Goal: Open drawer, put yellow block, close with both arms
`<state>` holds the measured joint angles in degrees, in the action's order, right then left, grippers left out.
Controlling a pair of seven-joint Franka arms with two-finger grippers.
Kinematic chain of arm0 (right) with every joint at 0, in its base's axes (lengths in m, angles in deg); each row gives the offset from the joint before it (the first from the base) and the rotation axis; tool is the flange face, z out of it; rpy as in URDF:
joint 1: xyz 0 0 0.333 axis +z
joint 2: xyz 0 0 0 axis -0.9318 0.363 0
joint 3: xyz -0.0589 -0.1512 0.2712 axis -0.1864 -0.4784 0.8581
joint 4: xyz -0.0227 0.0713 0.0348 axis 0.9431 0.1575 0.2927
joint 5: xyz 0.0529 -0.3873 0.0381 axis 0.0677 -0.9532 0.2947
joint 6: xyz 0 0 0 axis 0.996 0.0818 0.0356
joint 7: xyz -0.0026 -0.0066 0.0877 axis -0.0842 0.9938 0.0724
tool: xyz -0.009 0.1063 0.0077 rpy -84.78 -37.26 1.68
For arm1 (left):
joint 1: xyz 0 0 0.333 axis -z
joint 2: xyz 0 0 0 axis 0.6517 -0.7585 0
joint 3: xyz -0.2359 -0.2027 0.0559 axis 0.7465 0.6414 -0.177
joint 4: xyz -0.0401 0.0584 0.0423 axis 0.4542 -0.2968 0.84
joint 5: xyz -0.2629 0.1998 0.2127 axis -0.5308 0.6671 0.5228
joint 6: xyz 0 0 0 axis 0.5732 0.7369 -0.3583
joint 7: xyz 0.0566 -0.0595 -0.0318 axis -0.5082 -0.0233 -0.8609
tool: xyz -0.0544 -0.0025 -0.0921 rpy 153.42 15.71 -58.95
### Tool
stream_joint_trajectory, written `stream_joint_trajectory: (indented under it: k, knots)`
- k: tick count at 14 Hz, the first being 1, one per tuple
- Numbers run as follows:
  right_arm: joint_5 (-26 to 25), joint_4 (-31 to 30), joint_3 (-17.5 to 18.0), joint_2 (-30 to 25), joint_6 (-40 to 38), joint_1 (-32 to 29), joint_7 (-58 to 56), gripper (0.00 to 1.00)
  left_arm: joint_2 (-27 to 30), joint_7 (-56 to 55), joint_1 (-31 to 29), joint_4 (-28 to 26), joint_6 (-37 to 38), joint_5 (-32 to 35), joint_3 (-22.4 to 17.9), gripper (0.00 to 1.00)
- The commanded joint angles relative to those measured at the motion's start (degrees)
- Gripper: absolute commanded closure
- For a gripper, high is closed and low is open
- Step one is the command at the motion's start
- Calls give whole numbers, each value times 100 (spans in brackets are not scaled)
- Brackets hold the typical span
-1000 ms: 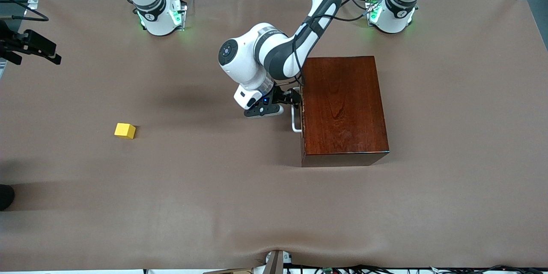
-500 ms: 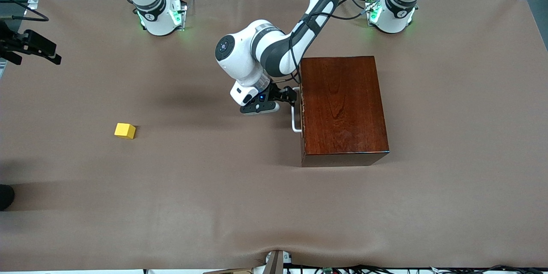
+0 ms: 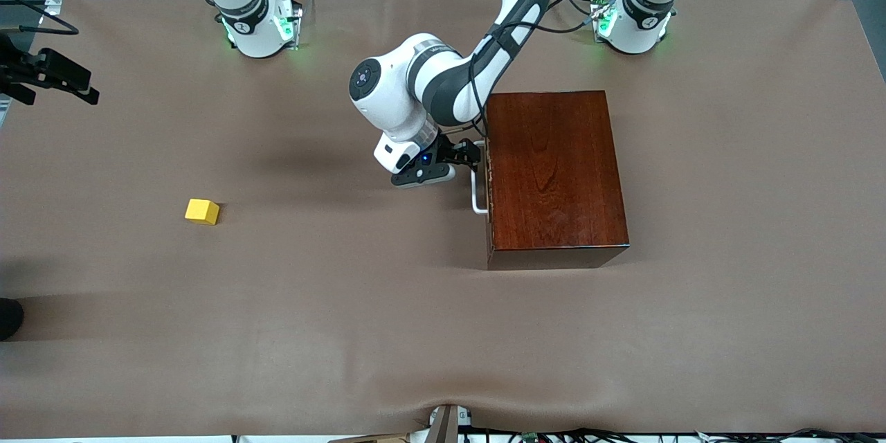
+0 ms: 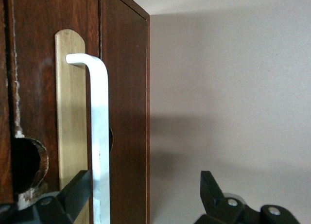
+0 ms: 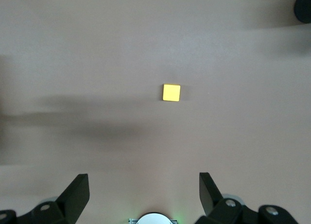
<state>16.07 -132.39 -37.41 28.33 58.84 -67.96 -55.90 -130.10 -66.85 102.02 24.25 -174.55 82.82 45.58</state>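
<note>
1. Brown cloth covers the bench (image 3: 727, 332). The mahogany box (image 3: 554, 173) sits toward the left arm's end, its drawer (image 4: 73, 117) fully shut, front facing the middle of the bench.
2. My left pincer (image 3: 462, 154) is at the drawer front with jaws wide; in the left wrist view one finger (image 4: 73, 195) lies against the white handle (image 3: 477, 194) near its end, the other well out in free air.
3. My right pincer (image 5: 144, 195) hangs high, jaws wide, over the yellow block (image 3: 202, 211); that arm waits.
4. Block lies on the cloth toward the right arm's end, well apart from the box.
5. Risk: the bar is off-centre between my fingers, so closing may push it sideways or nudge the box instead of gripping it.
6. Risk: a grip near the handle's end could pull askew and jam the drawer, or drag the unanchored box across the cloth.
7. Risk: a slack grip slips off the smooth bar.
8. Count: two arms, two pincers, one box, one drawer, one handle, one yellow block.
</note>
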Motion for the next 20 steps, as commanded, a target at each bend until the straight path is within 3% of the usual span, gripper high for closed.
stream_joint_trajectory:
  k: [1,20]
  knots:
    - [50,100,19,45,-52,-40,-35,0,-77,-114,-52,118,40,-143,-35,0]
    - [50,92,19,45,-60,-40,-26,0,-130,-273,-44,161,-232,-266,176,0]
